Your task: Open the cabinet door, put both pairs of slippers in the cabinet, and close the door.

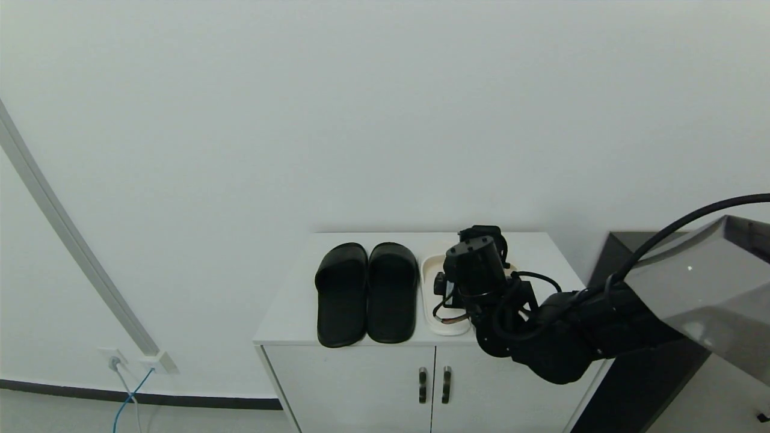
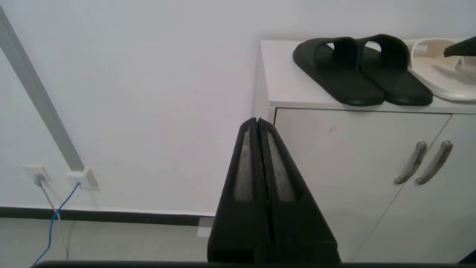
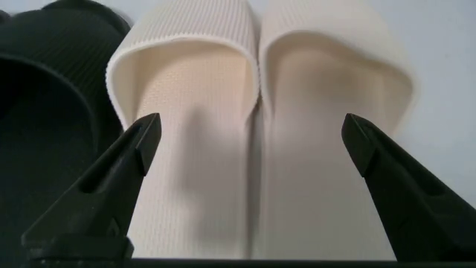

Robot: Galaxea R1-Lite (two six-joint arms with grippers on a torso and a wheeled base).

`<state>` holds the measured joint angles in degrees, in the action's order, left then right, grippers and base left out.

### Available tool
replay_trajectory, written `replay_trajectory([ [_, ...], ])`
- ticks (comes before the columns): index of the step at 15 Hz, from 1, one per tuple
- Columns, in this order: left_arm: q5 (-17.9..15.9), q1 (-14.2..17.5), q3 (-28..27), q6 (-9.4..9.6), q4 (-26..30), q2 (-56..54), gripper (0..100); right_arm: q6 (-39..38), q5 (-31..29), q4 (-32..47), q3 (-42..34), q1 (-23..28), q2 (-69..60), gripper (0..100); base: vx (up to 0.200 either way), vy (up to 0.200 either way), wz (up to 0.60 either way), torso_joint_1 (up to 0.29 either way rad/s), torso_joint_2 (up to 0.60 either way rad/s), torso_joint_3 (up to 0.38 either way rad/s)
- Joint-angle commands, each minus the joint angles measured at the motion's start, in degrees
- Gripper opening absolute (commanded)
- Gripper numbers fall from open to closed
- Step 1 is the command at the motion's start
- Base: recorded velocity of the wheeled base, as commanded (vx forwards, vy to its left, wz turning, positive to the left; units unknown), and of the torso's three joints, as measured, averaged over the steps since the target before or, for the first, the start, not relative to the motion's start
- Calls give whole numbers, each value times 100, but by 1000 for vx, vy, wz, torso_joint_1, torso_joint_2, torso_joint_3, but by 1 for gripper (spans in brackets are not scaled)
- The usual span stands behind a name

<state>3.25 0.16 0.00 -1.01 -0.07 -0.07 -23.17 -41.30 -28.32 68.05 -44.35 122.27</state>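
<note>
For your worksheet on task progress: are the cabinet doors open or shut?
Shut. Both doors lie flush, handles side by side at the middle seam.

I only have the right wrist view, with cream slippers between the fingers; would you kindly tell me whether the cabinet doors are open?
Observer: No, both cabinet doors are shut, their handles side by side.
Operator: And the other arm?
Observer: The left gripper is left of the doors, apart from them, fingers shut on nothing.
Operator: And the other pair?
Observer: The black slippers lie side by side on the cabinet top, left of the cream slippers.
</note>
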Motion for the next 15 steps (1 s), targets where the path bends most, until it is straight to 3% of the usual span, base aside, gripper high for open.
replay_trajectory([
  [1, 0, 2, 0, -4, -1, 7, 0, 59, -1, 2, 262, 137, 315, 100, 0, 0, 0, 0, 0, 0],
  [11, 8, 2, 0, -4, -1, 7, 0, 568, -1, -306, 965, 471, 895, 100, 0, 0, 0, 0, 0, 0],
  [12, 8, 2, 0, -4, -1, 7, 0, 665, -18, -438, 956, 497, 921, 0, 0, 0, 0, 0, 0, 0],
  [15, 8, 11, 0, -4, -1, 7, 0, 771, -106, -543, 956, 506, 965, 0, 0, 0, 0, 0, 0, 0],
])
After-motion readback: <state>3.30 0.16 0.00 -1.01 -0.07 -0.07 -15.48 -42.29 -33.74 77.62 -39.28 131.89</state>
